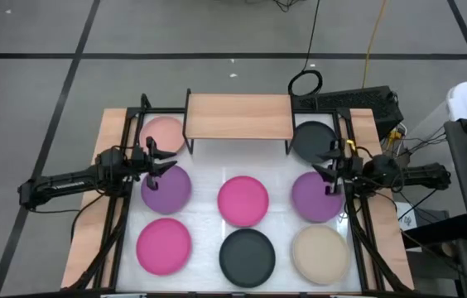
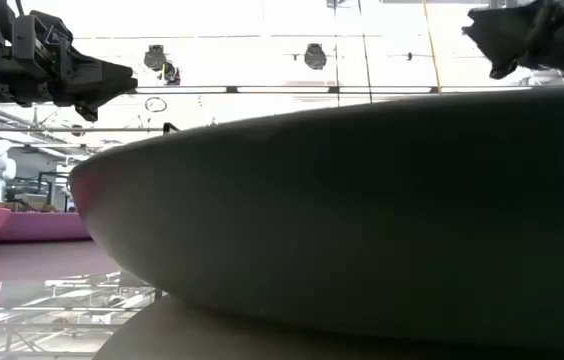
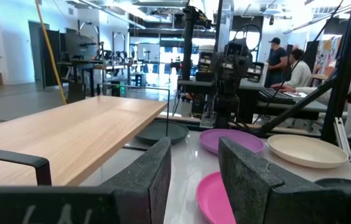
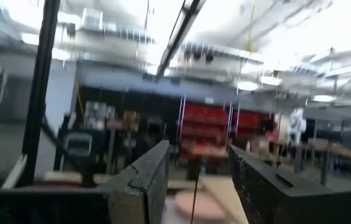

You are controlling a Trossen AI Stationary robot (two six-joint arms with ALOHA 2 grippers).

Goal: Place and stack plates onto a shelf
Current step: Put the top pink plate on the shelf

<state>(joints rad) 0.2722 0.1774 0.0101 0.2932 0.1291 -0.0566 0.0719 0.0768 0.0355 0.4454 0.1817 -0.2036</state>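
The high view shows the light-wood shelf (image 1: 238, 116) on black legs at the table's far middle. A light pink plate (image 1: 166, 132) lies left of it and a black plate (image 1: 312, 139) right of it. Nearer lie two purple plates (image 1: 166, 189) (image 1: 315, 197) with a magenta plate (image 1: 243, 199) between them. Along the near edge lie a magenta plate (image 1: 164, 245), a black plate (image 1: 247, 255) and a beige plate (image 1: 320, 253). My left gripper (image 1: 167, 161) (image 3: 194, 180) hovers open over the left purple plate's far edge. My right gripper (image 1: 324, 170) (image 4: 197, 180) hovers open over the right purple plate's far edge.
Black frame rails (image 1: 117, 207) (image 1: 358, 223) run along both sides of the white table top. The near black plate (image 2: 362, 220) fills most of the low view. Cables and equipment (image 1: 366, 103) sit beyond the far right corner. People (image 3: 294, 65) sit in the room behind.
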